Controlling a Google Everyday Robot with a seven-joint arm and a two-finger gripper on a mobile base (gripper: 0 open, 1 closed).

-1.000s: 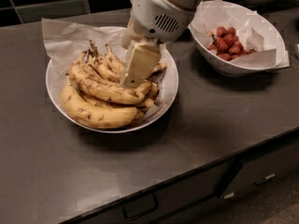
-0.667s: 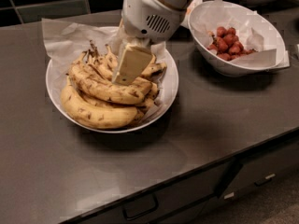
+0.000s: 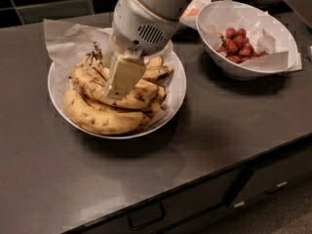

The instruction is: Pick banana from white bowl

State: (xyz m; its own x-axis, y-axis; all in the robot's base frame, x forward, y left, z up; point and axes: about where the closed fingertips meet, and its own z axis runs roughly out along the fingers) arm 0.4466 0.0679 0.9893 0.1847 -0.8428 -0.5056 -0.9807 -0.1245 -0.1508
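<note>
My end effector (image 3: 117,91) has slid sideways and lower over the white bowl (image 3: 176,89) since a second ago. Its tip now is just above the banana (image 3: 141,95), the dark-streaked one directly beneath it on top of the pile. I cannot tell how far open it is, but it holds nothing yet. The reach is not quite done; gripping the banana and lifting it clear of the counter (image 3: 219,130) remain.

no readable text, labels, numbers or signs
</note>
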